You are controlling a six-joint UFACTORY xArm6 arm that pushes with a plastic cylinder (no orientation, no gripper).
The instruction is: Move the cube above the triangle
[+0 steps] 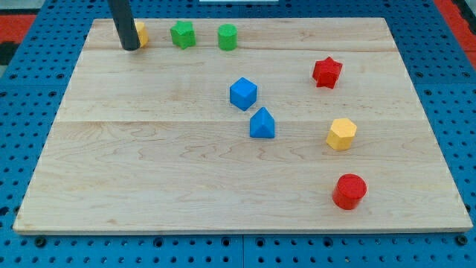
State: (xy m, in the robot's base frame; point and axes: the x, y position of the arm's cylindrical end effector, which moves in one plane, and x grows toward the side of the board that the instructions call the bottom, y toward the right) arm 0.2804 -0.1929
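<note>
The blue cube (243, 94) already sits just above and slightly to the view's left of the blue triangular block (262, 123), the two close together and perhaps touching at a corner. The step in hand looks like a final check or small trim, since the cube is near its goal. The rod is a bare pusher with nothing to open or close; its tip (131, 48) rests far to the upper left of the cube, hard against a yellow block (140, 34) that it partly hides. Any correction calls for a long slide toward the cube, passing below the green star-like block (182, 34) and green cylinder (227, 36). Around the cube the wooden board (149, 179) lies open, its edges well away; the red star (326, 72) stands off to the right.
</note>
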